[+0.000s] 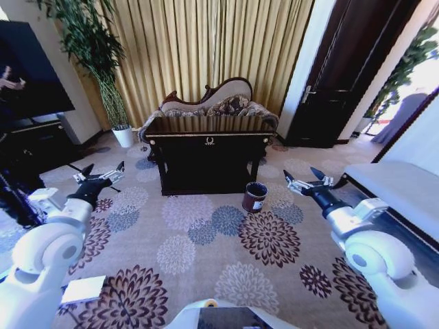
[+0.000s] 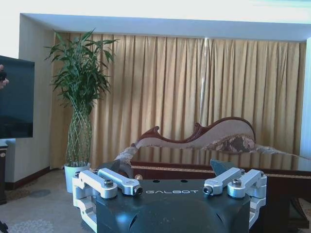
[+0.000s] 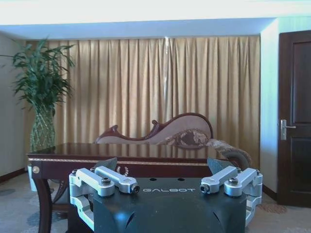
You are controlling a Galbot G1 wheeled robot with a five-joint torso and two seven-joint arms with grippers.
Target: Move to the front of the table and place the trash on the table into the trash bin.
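Your left gripper (image 1: 103,171) and right gripper (image 1: 302,179) hover, fingers apart, short of the table (image 1: 208,147); bin (image 1: 254,197) on the floor by its front right leg.

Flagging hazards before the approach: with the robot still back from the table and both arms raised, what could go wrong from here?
1. The trash bin stands on the carpet off the table's front right corner, so driving in could knock it over.
2. The left gripper and right gripper are held forward and open, and could strike the table's front edge.
3. No trash is discernible on the glossy top yet.
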